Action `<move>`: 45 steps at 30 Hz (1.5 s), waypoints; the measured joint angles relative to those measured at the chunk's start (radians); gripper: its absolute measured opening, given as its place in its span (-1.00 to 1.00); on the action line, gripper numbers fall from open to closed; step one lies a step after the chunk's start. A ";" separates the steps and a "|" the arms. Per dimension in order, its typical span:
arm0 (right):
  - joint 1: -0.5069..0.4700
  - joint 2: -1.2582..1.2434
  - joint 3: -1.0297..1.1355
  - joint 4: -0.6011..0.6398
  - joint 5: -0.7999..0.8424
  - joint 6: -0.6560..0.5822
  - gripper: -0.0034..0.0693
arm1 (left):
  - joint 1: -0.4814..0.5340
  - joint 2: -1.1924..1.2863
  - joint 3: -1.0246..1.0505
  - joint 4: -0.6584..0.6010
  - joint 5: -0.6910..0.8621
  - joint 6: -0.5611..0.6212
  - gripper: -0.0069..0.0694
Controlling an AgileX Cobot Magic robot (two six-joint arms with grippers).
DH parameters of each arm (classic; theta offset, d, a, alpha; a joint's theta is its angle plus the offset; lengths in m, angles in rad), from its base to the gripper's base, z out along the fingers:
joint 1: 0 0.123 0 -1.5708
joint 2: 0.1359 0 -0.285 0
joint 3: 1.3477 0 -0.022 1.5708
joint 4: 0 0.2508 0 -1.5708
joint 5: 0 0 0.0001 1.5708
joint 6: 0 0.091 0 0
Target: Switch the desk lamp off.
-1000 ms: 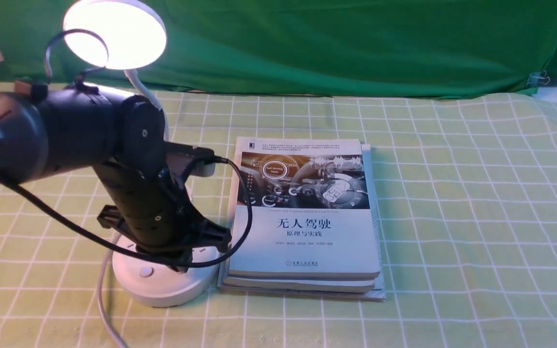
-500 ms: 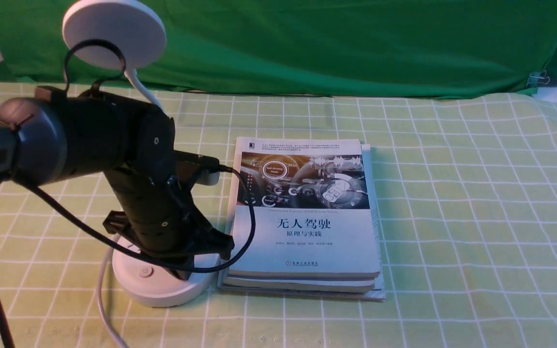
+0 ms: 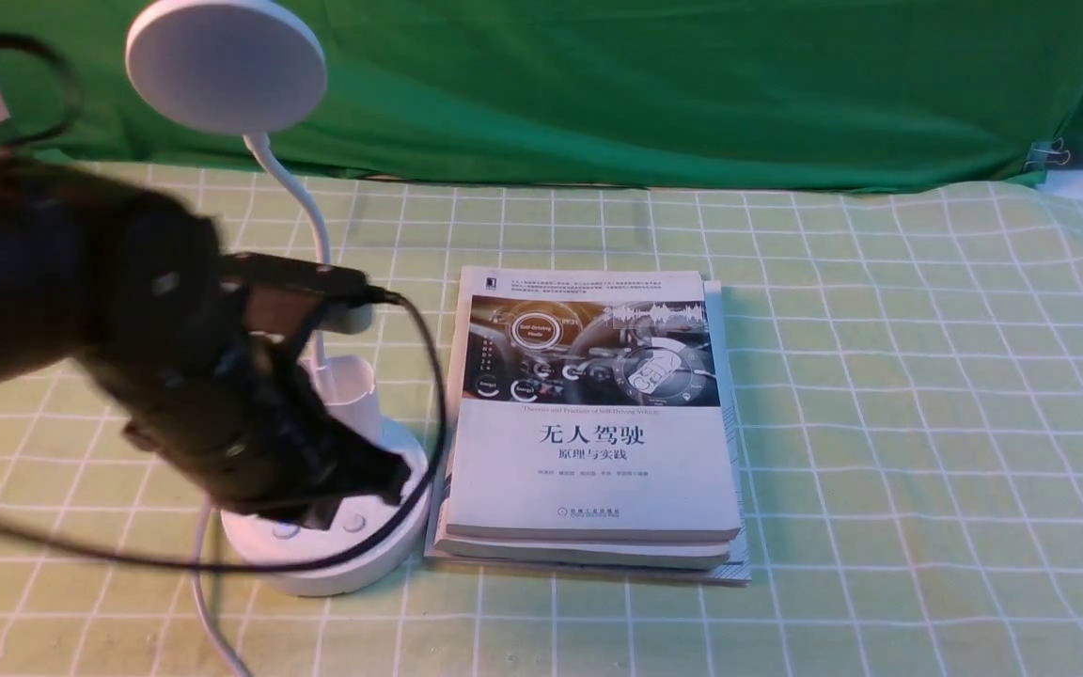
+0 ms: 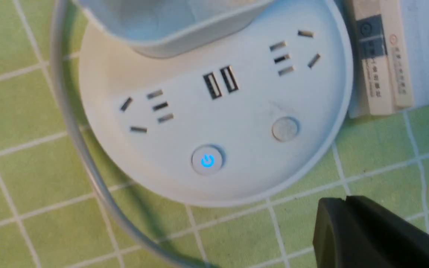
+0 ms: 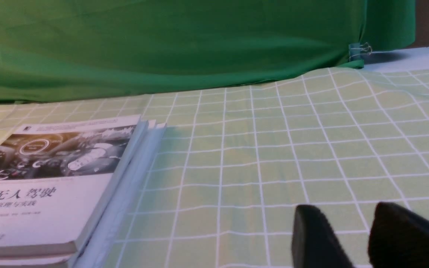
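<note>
- Judging from the unlit disc head (image 3: 227,75), we take the desk lamp (image 3: 306,212) to be off: the main goal looks met.
- Lamp position: upright on the checked tablecloth (image 3: 880,423), just left of our landmark, the book stack (image 3: 588,470).
- We note the power button (image 4: 207,160) glowing blue on the round base (image 4: 237,186); the plain round button (image 4: 285,129) beside it shows no light. We judge the blue glow to be an indicator, not lamplight.
- Left gripper (image 4: 347,201): fingers together, with nothing seen between them. It is left of the book stack, blurred in the front view, and appears clear of both buttons.
- Right gripper (image 5: 350,208): fingers parted, nothing between; it is off to the right of the book stack.
- Remaining, in our judgement: only withdrawing the left arm without snagging its looping black cable (image 3: 438,376).
- Materials: smooth matte white plastic on base and head; slim curved neck (image 3: 302,193); hollow, open-topped cup holder (image 3: 353,395). Behind the book stack we record softly creased green cloth (image 3: 598,94); the covers look smooth.
</note>
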State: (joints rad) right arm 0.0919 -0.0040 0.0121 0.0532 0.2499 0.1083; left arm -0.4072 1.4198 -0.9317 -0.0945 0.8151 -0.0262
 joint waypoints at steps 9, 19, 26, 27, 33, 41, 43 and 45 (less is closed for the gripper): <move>0.000 0.000 0.000 0.000 -0.001 0.000 -0.25 | -0.001 -0.541 0.425 -0.019 -0.472 -0.004 -0.81; 0.000 0.000 0.000 0.000 -0.001 0.000 -0.25 | -0.001 -0.823 0.652 0.044 -0.642 -0.008 -0.81; 0.000 0.000 0.000 0.000 -0.001 0.000 -0.25 | -0.001 -0.851 0.661 0.106 -0.618 -0.001 -0.81; 0.000 0.000 0.000 0.000 -0.001 -0.001 -0.25 | -0.001 -0.860 0.662 0.110 -0.618 0.001 -0.81; 0.000 0.000 0.000 0.000 -0.001 0.000 -0.25 | 0.069 -1.040 0.712 0.067 -0.659 0.153 -0.81; 0.000 0.000 0.000 0.000 0.000 -0.001 -0.25 | 0.377 -1.371 0.852 -0.049 -0.665 0.287 -0.81; 0.000 0.000 0.000 0.000 0.000 -0.001 -0.25 | 0.417 -1.404 0.875 -0.061 -0.649 0.287 -0.81; 0.000 0.000 0.000 0.000 -0.001 0.000 -0.25 | 0.443 -1.417 0.915 -0.071 -0.622 0.285 -0.81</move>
State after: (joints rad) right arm 0.0919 -0.0040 0.0121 0.0532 0.2485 0.1083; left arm 0.0360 0.0028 -0.0165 -0.1657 0.1935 0.2584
